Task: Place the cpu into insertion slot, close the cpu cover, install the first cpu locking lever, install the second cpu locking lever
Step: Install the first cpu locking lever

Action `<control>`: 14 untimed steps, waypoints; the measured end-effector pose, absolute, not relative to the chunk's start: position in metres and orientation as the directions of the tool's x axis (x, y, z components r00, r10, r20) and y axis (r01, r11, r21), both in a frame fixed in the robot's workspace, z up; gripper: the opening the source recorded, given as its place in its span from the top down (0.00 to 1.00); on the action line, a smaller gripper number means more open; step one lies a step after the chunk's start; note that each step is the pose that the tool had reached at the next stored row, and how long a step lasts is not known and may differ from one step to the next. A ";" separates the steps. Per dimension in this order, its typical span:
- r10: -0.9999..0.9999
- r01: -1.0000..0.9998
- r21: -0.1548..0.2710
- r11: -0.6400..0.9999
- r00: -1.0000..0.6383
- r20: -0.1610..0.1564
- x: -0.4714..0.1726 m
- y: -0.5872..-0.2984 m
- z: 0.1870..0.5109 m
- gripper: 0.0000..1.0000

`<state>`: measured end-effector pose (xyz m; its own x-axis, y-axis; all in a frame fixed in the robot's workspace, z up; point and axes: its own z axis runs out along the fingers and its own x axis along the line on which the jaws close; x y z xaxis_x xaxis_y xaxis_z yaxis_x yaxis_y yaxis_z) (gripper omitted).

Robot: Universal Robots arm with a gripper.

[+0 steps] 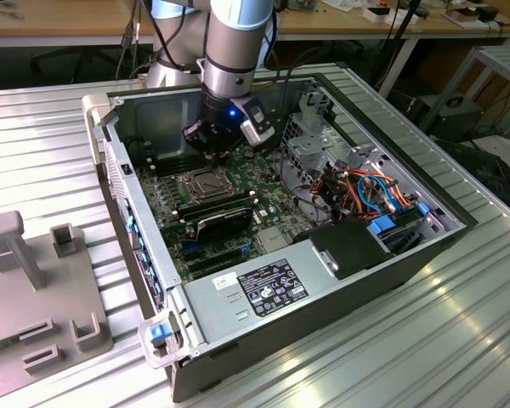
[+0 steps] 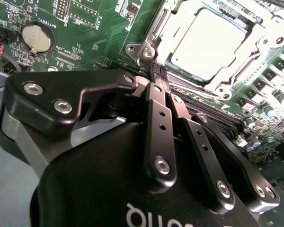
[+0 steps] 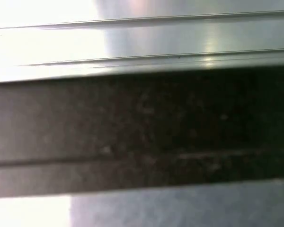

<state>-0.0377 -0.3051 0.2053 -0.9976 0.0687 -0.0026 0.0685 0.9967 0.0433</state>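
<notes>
A printed label (image 1: 263, 287) lies on the power supply (image 1: 323, 289); tiny white lettering dots the circuit board (image 2: 109, 28).

Silver-grey arm (image 1: 235, 51) with pale blue joint cap (image 1: 174, 7), black hand (image 2: 158, 75) with silver screws (image 2: 162, 165), small blue light (image 1: 230, 111)

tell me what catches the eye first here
The robot arm reaches into the open computer case on the ribbed metal table. In the second wrist view its black tool, pinched shut, sits at a corner of the cpu cover, which frames the bright cpu.
</notes>
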 end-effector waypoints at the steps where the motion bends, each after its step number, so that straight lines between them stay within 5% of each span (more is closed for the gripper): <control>1: 0.069 0.069 0.043 0.997 -0.998 -0.003 -0.038 -0.305 0.205 0.89; 14: 0.069 0.068 0.044 0.997 -0.998 -0.007 -0.040 -0.303 0.201 0.89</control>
<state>-0.0403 -0.3029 0.2014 -0.9976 0.0688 -0.0071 0.0684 0.9967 0.0441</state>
